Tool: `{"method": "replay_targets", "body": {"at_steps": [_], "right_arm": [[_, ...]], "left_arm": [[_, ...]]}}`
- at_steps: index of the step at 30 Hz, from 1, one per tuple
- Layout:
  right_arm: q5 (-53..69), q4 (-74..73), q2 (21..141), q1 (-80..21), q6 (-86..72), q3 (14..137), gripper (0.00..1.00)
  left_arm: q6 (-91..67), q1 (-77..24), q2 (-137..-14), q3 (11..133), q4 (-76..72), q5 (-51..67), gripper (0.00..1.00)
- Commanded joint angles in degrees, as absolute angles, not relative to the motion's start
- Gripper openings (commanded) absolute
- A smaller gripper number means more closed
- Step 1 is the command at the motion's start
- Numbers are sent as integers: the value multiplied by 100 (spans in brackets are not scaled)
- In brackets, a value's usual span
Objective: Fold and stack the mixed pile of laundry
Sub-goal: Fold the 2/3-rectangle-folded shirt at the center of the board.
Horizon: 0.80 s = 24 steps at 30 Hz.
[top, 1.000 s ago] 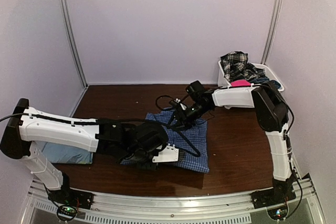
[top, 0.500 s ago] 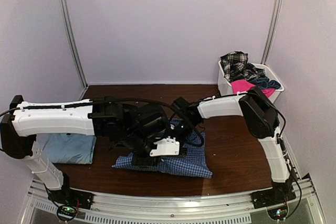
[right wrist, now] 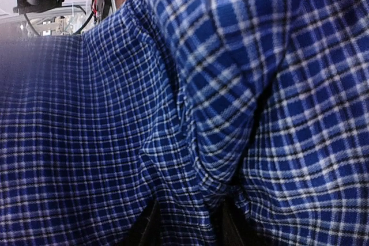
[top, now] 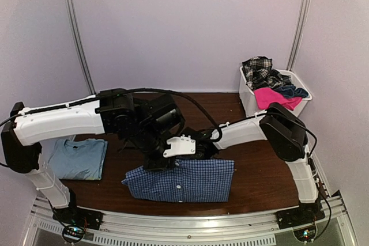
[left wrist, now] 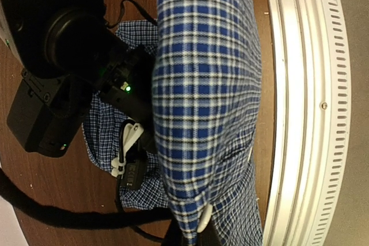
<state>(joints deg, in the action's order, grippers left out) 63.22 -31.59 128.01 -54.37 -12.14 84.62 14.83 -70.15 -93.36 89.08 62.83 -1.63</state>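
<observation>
Where left gripper (left wrist: pixel 194 238) pinches it | checked shirt (top: pixel 184 180) hangs beneath

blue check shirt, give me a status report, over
Left gripper shut on blue check shirt, far edge; right gripper partly open at bunched cloth beside it. Shirt spread near table front edge. Folded light blue T-shirt lies apart, left; nothing else close.

White basket (top: pixel 247 95) sits at far right corner of brown wood table (top: pixel 262 180). Ridged metal rail (top: pixel 190 230) along near edge; lilac walls (top: pixel 190 27) behind.
</observation>
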Motion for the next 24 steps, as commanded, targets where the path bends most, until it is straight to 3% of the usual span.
{"method": "replay_targets", "body": {"at_steps": [1,12,18,24], "right_arm": [[6008,-3450,12502,-5227,-1183,8719,42],[5357,-4630,12643,-4311,-523,10456,57],[4474,-4142,13021,-3782,-966,10515,57],[4603,-4194,13599,-3735,-861,10661,55]], "left_arm": [[1627,-6974,-9313,9036,6233,-1,0],[1787,-6972,-9404,9040,6225,388,0],[1901,-6863,-9470,9097,6216,518,2],[2315,-6383,-9675,9219,6061,379,5]]}}
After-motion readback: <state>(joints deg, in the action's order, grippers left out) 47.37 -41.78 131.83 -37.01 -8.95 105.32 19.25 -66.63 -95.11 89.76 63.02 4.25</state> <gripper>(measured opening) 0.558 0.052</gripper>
